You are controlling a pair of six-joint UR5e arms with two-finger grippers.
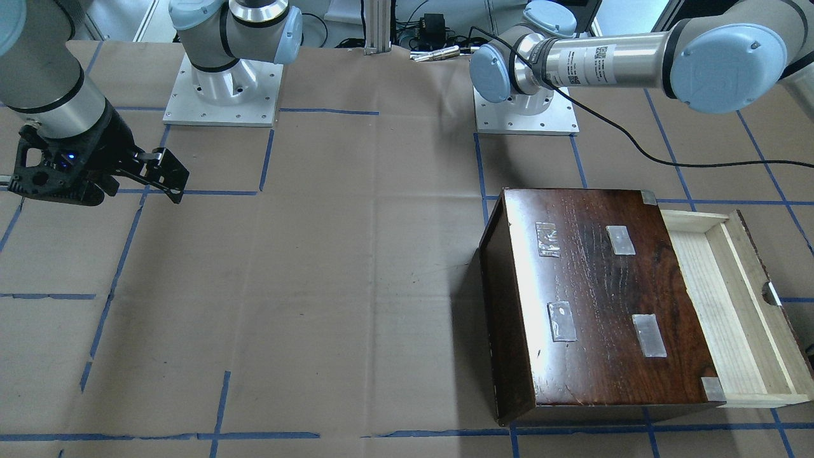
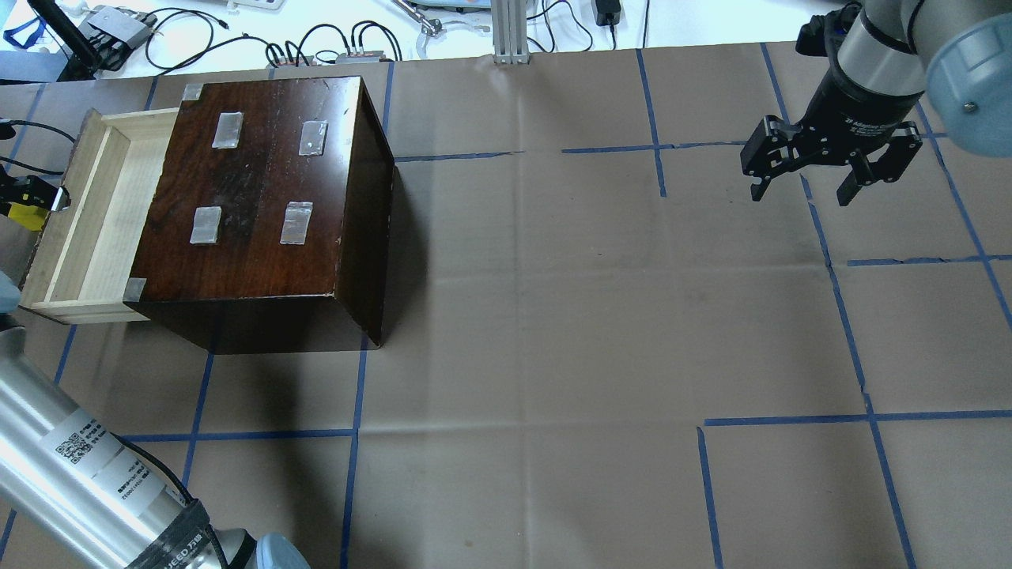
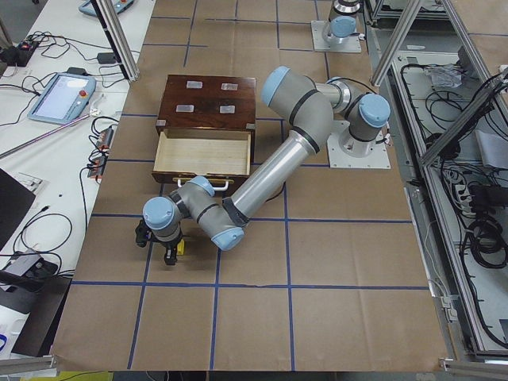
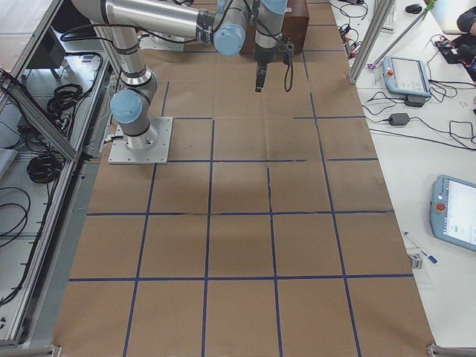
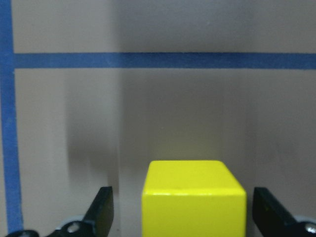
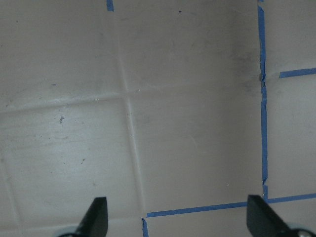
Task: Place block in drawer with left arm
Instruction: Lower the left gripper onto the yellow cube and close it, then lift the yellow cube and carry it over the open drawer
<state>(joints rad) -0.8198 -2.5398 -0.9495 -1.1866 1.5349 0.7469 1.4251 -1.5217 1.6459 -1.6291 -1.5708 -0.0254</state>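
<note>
The yellow block (image 5: pixel 194 200) sits on the brown paper, outside the drawer and in front of its dark front panel; it also shows in the exterior left view (image 3: pixel 180 248) and at the overhead view's left edge (image 2: pixel 28 216). My left gripper (image 5: pixel 182 210) is down around the block, open, with a gap between each finger (image 5: pixel 102 210) and the block. The drawer (image 2: pixel 87 213) is pulled out of the dark cabinet (image 2: pixel 261 182) and looks empty. My right gripper (image 2: pixel 802 186) is open and empty, hovering far from the cabinet.
Blue tape lines cross the paper-covered table (image 2: pixel 553 316). The left arm's black cable (image 1: pixel 636 143) trails over the table behind the cabinet. Cables and boxes (image 2: pixel 118 32) lie along the far edge. The right arm's base plate (image 1: pixel 222 89) stands at the back.
</note>
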